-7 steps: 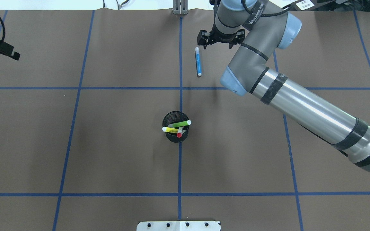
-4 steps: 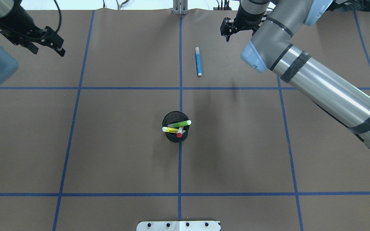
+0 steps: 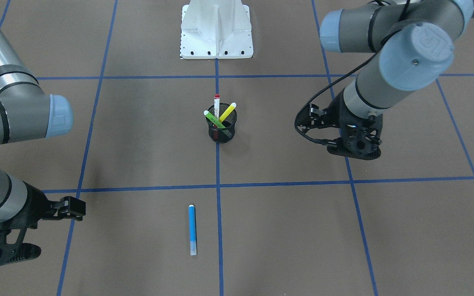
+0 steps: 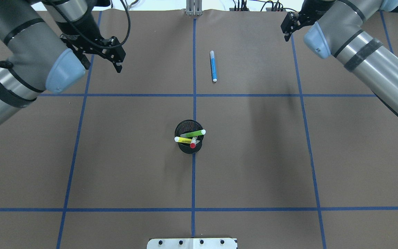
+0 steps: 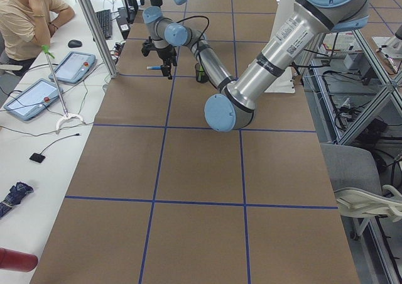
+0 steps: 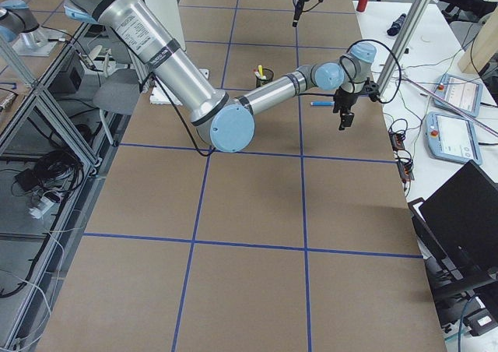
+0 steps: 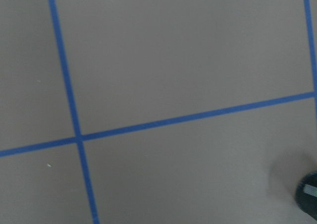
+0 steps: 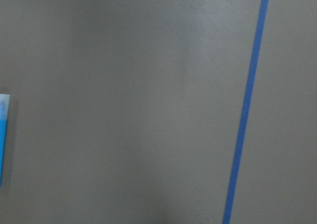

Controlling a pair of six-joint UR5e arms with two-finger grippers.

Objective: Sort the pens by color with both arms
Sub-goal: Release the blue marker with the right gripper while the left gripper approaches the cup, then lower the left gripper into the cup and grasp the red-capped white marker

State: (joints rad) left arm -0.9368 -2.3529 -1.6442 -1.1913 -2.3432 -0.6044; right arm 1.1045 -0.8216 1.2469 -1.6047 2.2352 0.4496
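Note:
A blue pen lies alone on the brown table cover, in the far half right of the centre line. Its end also shows at the left edge of the right wrist view. A green pen, a yellow pen and a white pen with red ends stand in the black mesh cup at mid-table. My right gripper hangs open and empty at the far right, well clear of the blue pen. Far left of the cup, my left gripper looks open and holds nothing.
Blue tape lines divide the cover into squares. The white pedestal base sits at the robot's edge. A person sits at a side desk with tablets. A laptop is beside the table's other end.
The right arm has drawn back to the right, away from the blue pen lying on the table. The left arm has swung in from the left edge toward the middle.

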